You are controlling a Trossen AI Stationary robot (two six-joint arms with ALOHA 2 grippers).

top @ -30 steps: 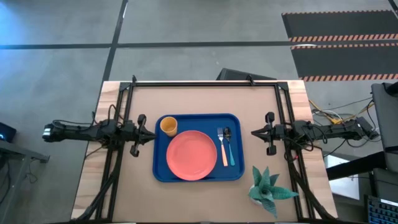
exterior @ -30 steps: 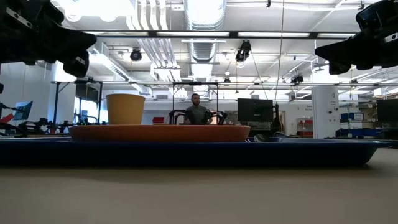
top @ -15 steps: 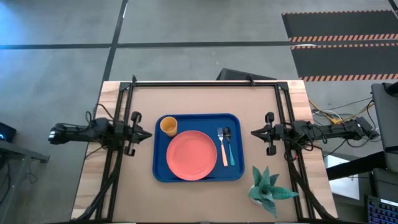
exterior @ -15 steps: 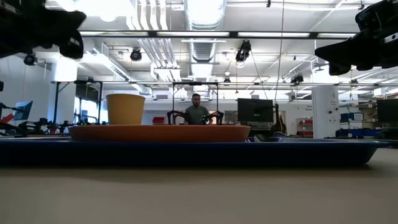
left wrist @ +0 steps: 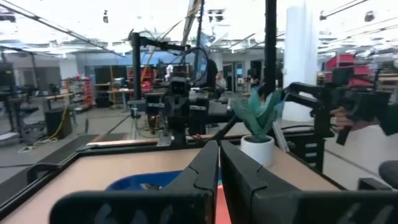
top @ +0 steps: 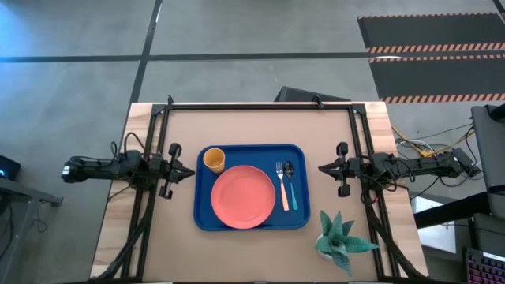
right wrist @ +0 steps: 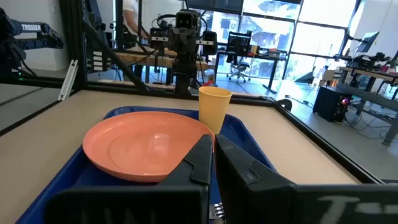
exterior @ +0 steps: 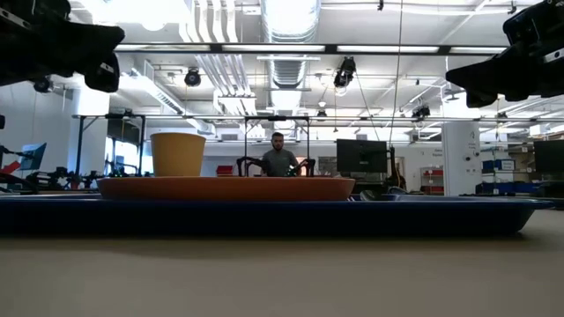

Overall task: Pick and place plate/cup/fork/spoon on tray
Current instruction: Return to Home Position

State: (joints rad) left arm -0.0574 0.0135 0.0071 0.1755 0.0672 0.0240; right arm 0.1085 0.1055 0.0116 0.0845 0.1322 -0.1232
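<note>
Fingers sit shut and empty on left gripper (top: 191,172) and right gripper (top: 321,167), flanking the tray (top: 203,218) on the counter (top: 252,126). Plate (top: 242,197), cup (top: 214,160), fork (top: 282,186) and spoon (top: 291,184) lie in it. Swinging home low, an arm could clip its rim, or the right one the plant (top: 339,241).

The high camera looks straight down from far above on the whole table (top: 252,122). The low camera sits at table height, close to the tray (exterior: 264,216), looking into the room. The left wrist camera faces the right arm (left wrist: 177,102); the right one faces the left arm (right wrist: 185,31). Both see the tray.
</note>
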